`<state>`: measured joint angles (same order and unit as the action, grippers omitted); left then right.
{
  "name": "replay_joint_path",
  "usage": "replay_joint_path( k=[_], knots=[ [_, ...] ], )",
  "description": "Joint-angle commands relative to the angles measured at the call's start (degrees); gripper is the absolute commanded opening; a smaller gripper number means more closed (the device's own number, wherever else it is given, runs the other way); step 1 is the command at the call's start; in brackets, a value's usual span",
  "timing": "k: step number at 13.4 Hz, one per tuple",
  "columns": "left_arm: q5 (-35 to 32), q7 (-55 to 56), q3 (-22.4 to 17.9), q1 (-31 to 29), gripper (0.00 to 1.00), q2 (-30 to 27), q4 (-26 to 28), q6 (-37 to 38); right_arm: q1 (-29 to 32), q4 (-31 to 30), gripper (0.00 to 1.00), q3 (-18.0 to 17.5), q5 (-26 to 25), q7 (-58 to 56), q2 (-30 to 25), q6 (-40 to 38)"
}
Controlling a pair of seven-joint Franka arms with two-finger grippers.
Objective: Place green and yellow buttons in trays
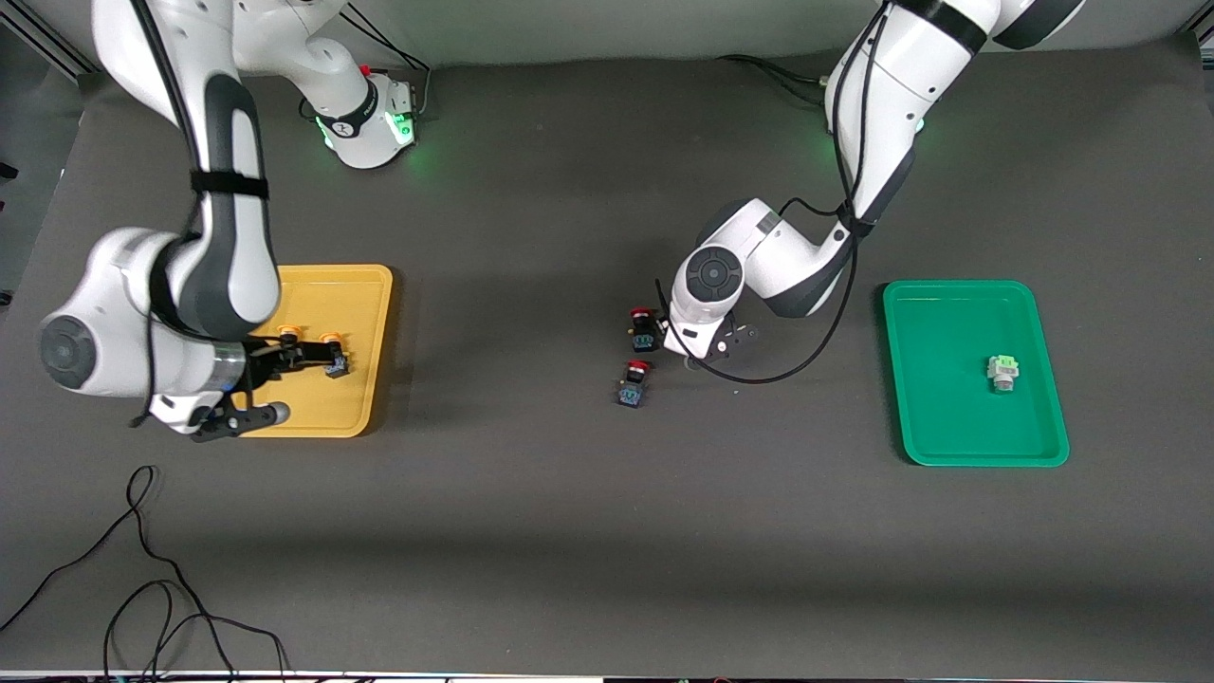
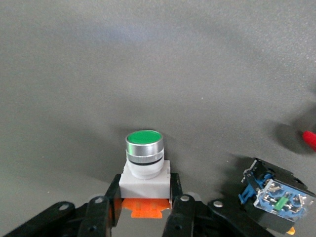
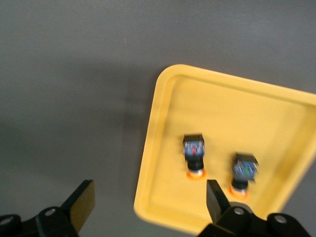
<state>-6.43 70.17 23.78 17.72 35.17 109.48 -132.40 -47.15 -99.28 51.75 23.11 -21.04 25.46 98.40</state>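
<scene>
While the left gripper (image 2: 145, 197) sits low at the middle of the dark worktop (image 1: 531, 531), its fingers (image 2: 113, 197) are pressed against the white body of a green-capped button (image 2: 144, 158), pinching it; in the front view the wrist hides this button. Just beside that gripper, toward the right arm's end, lie two red-capped buttons: one (image 1: 644, 329) right next to the wrist, the other (image 1: 634, 382) a little nearer the front camera. Well off toward the left arm's end lies the green tray (image 1: 977, 446), and in it rests a light-green button (image 1: 1002, 372) on a whitish body.

Over the yellow tray (image 1: 365, 379), the right gripper (image 1: 308, 360) hangs with its fingers (image 3: 81, 202) spread wide and nothing between them. Under it, inside that tray, lie two yellow-capped buttons with dark bodies, side by side and apart: one (image 3: 194, 155) and the other (image 3: 243, 175), each resting on the tray floor.
</scene>
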Motion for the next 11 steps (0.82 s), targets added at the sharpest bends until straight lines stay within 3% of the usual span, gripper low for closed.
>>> replay_joint_path(
  k=[1, 3, 6, 8, 9, 11],
  knots=[
    [-1.22, 1.55, -0.75, 0.83, 0.0, -1.07, 0.65, -0.32, -2.85, 2.94, 1.0, 0.28, -7.09, 7.74, -6.1, -5.22],
    [-1.22, 1.11, -0.75, -0.05, 0.0, -4.21, 0.12, 3.09, -4.35, 2.95, 1.0, 0.2, -11.93, 11.53, -11.02, -6.19],
    [-1.05, -4.48, -0.4, -2.59, 0.0, -11.51, -6.27, 22.64, -4.1, 4.7, 1.0, 0.2, -13.8, 12.25, -13.5, -7.51],
    [-1.04, -10.81, -0.75, -3.82, 0.0, -13.54, -11.81, 33.12, -3.48, 5.84, 1.0, -0.07, -14.93, 12.51, -15.08, -8.31],
    [-1.13, -14.67, -0.67, -6.0, 0.0, -14.42, -14.18, 37.17, -2.43, 5.93, 1.0, -1.03, -16.68, 13.64, -16.48, -8.31],
    [-1.13, -25.64, -0.58, -11.1, 0.0, -17.23, -16.48, 41.5, 2.99, 5.59, 1.0, -7.5, -19.15, 16.98, -19.47, -8.57]
  ],
)
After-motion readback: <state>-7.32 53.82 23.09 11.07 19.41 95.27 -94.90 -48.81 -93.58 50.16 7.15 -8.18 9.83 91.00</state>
